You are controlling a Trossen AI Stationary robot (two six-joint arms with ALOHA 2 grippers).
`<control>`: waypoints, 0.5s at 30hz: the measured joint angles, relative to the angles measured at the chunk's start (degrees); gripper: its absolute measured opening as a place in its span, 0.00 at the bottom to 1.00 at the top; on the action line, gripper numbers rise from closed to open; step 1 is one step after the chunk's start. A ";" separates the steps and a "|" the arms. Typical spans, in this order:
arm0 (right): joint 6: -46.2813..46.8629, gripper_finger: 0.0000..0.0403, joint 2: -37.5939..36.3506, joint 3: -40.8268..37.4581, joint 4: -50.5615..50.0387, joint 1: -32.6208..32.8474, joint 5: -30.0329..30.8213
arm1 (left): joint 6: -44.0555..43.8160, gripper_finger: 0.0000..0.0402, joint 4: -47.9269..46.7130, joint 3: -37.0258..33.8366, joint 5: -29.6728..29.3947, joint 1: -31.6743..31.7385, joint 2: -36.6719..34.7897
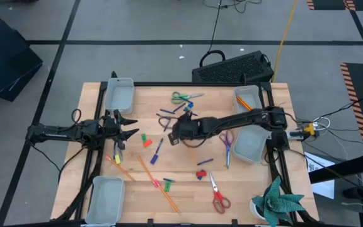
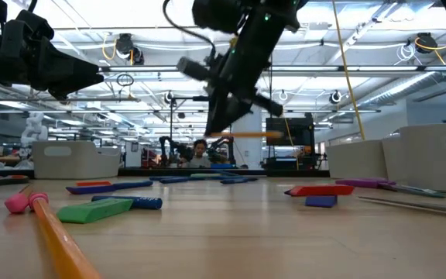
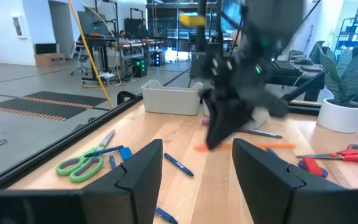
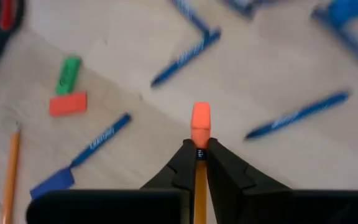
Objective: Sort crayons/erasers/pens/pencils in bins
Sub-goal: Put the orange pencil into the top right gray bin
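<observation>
My right gripper point(image 1: 174, 133) is over the middle of the table, shut on an orange pencil point(image 2: 254, 134) that hangs clear of the wood. My left gripper point(image 1: 131, 126) waits open at the table's left, with nothing between its fingers point(image 3: 143, 168). Blue pens point(image 1: 157, 151) point(image 4: 185, 56), short red and green erasers point(image 1: 146, 140) point(image 4: 68, 74) and more pencils point(image 1: 150, 171) lie flat on the table. Four translucent bins stand at the far left point(image 1: 120, 94), near left point(image 1: 106, 197), right point(image 1: 252, 144) and far right point(image 1: 247, 98); the far right one holds a pencil. My right gripper pinches the pencil between its two fingers just behind the orange eraser end point(image 4: 201, 118), which sticks out past the fingertips point(image 4: 185, 158). The fingers slant down from the table's right. The pencil is lifted clear and looks about level in the low view.
Red scissors point(image 1: 219, 197) lie near the front, purple scissors point(image 1: 227, 142) beside the right bin, green scissors point(image 1: 183, 97) at the back. A potted plant point(image 1: 276, 202) stands at the near right corner. A dark case point(image 1: 235, 66) lies beyond the far edge.
</observation>
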 joint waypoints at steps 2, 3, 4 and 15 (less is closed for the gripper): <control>-3.60 0.05 -2.19 0.00 -0.90 -1.73 0.36 | 0.00 0.49 0.00 0.00 0.00 -0.02 0.00; -5.25 0.05 -3.36 0.00 -1.92 -2.71 1.25 | -0.01 0.49 0.00 0.00 0.00 -0.02 0.01; -6.82 0.05 -4.73 0.00 -3.56 -3.78 2.00 | -0.01 0.49 0.00 0.00 0.00 0.00 0.01; -27.13 0.05 -16.44 -0.40 -28.35 -22.72 9.05 | -0.01 0.49 -0.02 0.00 0.00 0.00 0.00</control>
